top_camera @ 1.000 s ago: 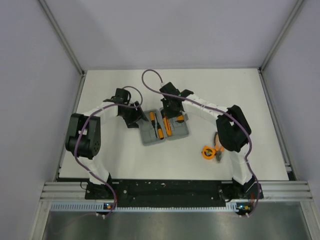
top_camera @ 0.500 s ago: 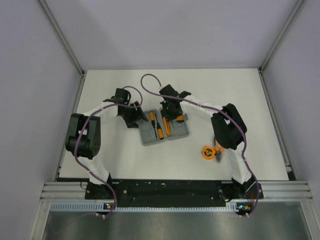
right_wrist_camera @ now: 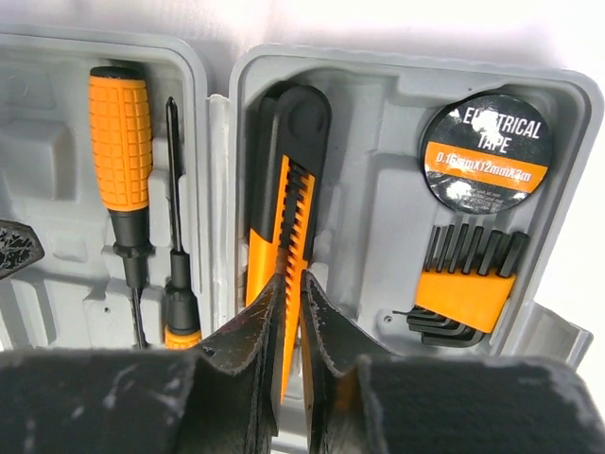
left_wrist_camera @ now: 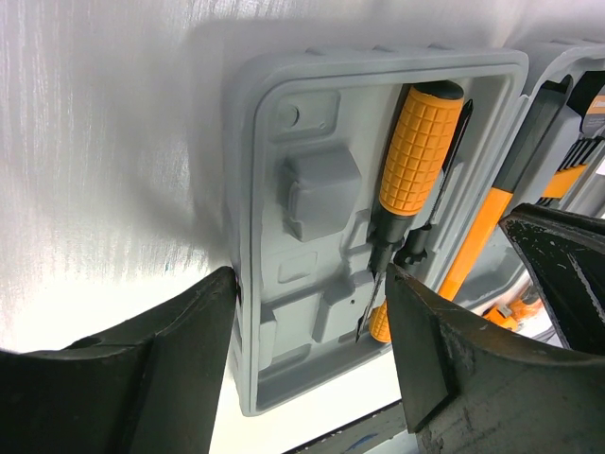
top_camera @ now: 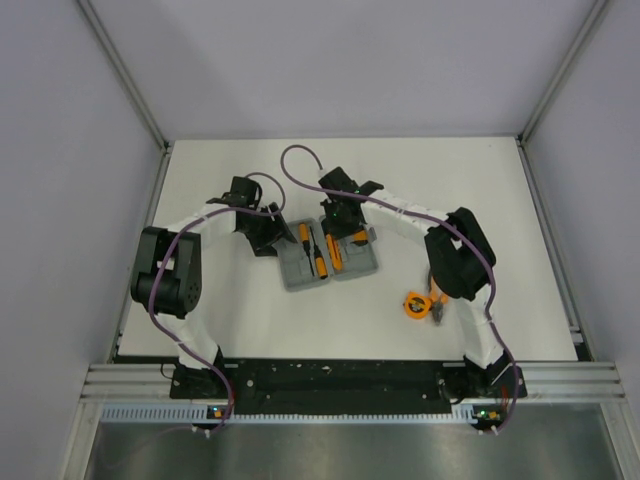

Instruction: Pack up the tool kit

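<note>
The grey tool case (top_camera: 293, 273) lies open in the middle of the table. Its left half (left_wrist_camera: 321, 189) holds an orange-handled screwdriver (left_wrist_camera: 416, 142) and a thin one (right_wrist_camera: 175, 236). Its right half (right_wrist_camera: 378, 189) holds an orange-and-black utility knife (right_wrist_camera: 284, 180), a roll of electrical tape (right_wrist_camera: 485, 151) and hex keys (right_wrist_camera: 468, 284). My left gripper (top_camera: 265, 240) is open and straddles the left wall of the left half (left_wrist_camera: 310, 279). My right gripper (top_camera: 345, 232) is shut, with its tips on the knife (right_wrist_camera: 292, 282). The round tape measure (top_camera: 416, 303) and the pliers (top_camera: 438, 300) lie on the table to the right.
The right arm's elbow (top_camera: 462, 262) hangs over the table just above the tape measure and pliers. Grey walls close the table at the left, back and right. A metal rail (top_camera: 350, 380) runs along the near edge.
The right arm's elbow has shifted slightly left and its gripper has edged a little over the case. The left arm and the case have not moved.
</note>
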Controlling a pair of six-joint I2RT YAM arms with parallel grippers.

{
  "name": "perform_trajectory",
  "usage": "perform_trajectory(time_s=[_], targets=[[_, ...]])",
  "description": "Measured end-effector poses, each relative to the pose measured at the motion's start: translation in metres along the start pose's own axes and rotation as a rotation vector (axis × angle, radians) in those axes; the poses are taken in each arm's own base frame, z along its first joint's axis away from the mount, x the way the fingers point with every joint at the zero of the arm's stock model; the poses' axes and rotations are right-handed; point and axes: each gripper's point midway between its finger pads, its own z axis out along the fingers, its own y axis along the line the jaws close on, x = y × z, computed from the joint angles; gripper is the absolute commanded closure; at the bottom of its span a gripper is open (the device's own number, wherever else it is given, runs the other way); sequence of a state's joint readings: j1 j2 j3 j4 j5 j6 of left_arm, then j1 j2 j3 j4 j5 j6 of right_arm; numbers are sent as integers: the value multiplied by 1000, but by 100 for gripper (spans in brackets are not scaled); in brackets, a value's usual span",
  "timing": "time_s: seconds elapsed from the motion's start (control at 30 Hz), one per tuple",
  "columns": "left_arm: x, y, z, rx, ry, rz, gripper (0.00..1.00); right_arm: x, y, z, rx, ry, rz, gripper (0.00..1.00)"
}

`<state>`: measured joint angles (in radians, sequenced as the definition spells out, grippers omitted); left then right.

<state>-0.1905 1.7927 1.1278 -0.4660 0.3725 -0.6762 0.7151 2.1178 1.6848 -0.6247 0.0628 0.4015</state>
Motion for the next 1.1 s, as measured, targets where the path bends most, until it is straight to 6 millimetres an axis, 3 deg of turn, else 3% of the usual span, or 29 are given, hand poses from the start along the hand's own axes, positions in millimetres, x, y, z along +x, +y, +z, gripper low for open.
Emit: perform_trajectory(time_s=[0.43,0.7,1.1], targets=[[0,0,0,-1,1,0,32,1,9,-1,-48,8,0,90],[0,0,0,-1,1,0,32,1,10,0,-54,11,0,97],[0,0,0,-1,1,2,32,3,15,2,-83,20,1,100]])
